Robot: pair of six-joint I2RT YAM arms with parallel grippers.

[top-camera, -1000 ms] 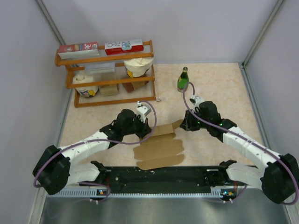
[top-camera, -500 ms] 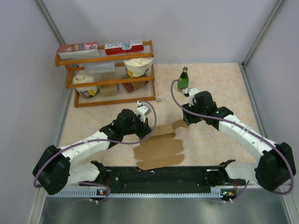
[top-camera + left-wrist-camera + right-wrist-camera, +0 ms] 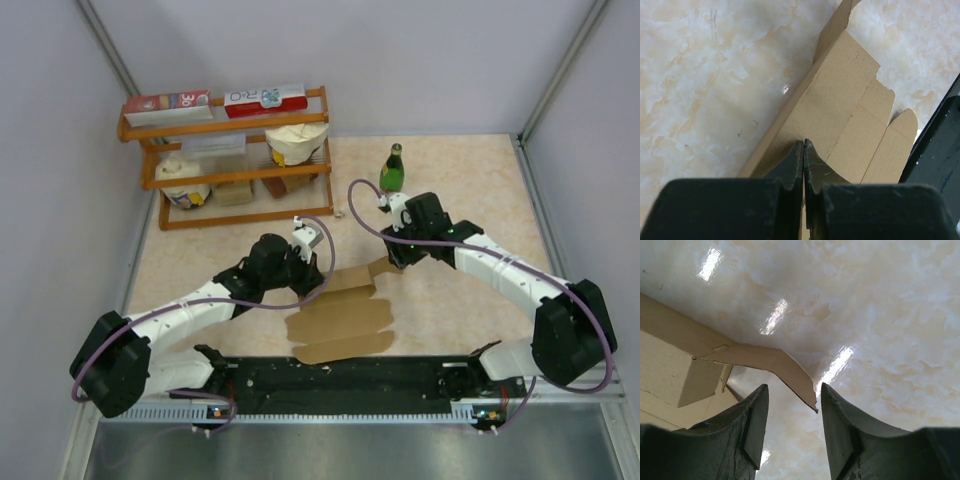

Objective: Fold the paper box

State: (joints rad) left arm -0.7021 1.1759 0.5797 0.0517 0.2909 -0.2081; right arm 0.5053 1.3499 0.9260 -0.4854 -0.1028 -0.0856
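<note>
- Found the paper box (image 3: 340, 318) at the front middle of the marbled counter (image 3: 470, 170), just ahead of the arm bases. Plain brown card, with the near panels lying flat and the far panel tipped up along its crease.
- Caught the left fingers (image 3: 790, 165) pressed together to a hairline seam on the left end of that raised panel, seemingly nipping the card itself. Showed creased panels and a rounded tab running off to the right of them in the left wrist view.
- Pictured the right fingers (image 3: 756, 425) parted a moderate way and holding nothing, poised at the sheet's far right corner.
- Framed between those right fingers the curled tip of an end flap (image 3: 775, 362), bent up off the counter. Too close to tell whether either finger touched it.
- Placed the same end flap (image 3: 380, 266) in the overhead view at the right end of the raised panel, directly under the right wrist.
- Left a green bottle (image 3: 392, 170) upright behind the right arm, near it but well apart from the card.
- Recorded a wooden shelf rack (image 3: 150, 175) at the far left of the counter, stocked with bags and boxes, with two printed cartons (image 3: 265, 100) along its top.
</note>
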